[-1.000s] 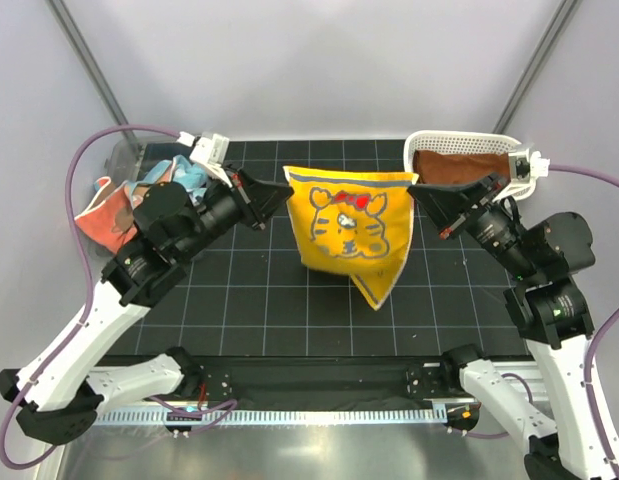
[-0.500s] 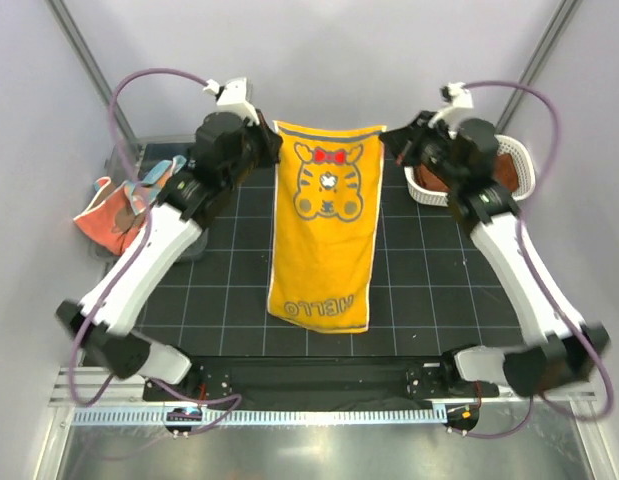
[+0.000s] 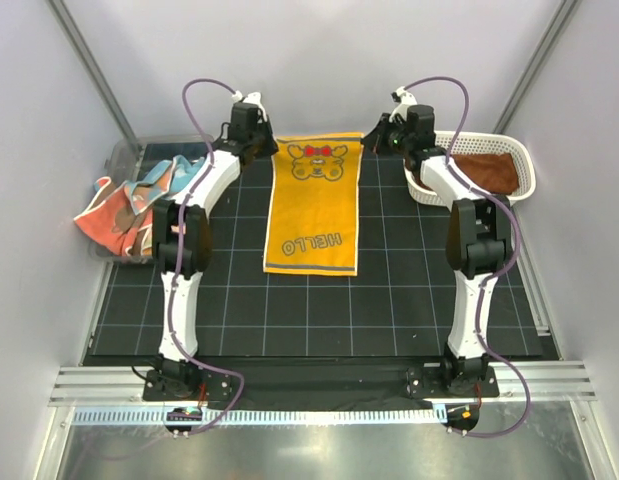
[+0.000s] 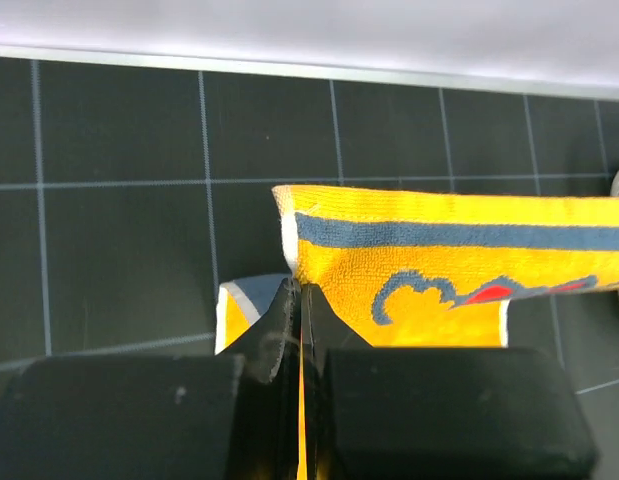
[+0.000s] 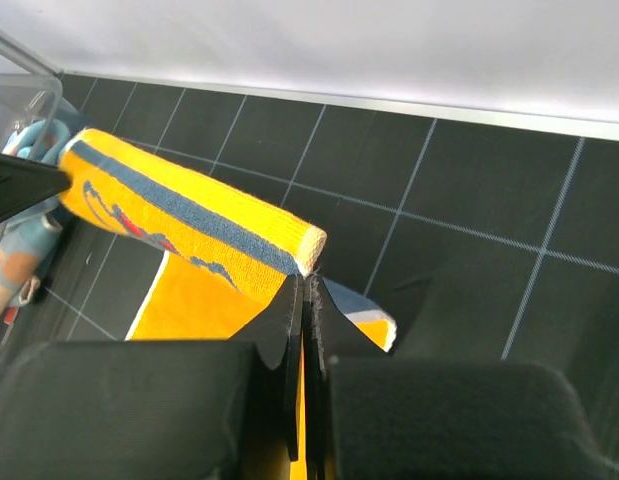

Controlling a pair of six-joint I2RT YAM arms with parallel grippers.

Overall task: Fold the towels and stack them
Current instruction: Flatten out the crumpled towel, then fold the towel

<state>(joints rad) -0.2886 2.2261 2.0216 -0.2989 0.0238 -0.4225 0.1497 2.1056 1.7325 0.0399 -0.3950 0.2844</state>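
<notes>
Yellow tiger towel [image 3: 311,205]: near hem free on mat [image 3: 229,310], long axis running near–far, cloth flat midway between my arms. Far edge raised; my left pincer [image 3: 273,152] clamped on its left corner, my right pincer [image 3: 371,142] clamped on its right corner, both equally close. Fold, I judge, turns on bringing far edge nearward over near hem. Heap of towels [image 3: 129,200] far left; rust-brown towel [image 3: 484,172] in basket [image 3: 529,165] far right

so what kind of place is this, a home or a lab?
Most likely a lab test cell: a black gridded mat boxed in by plain grey walls and metal posts, two robot arms bolted to a rail at its near edge, a yellow towel laid out between them.
</notes>
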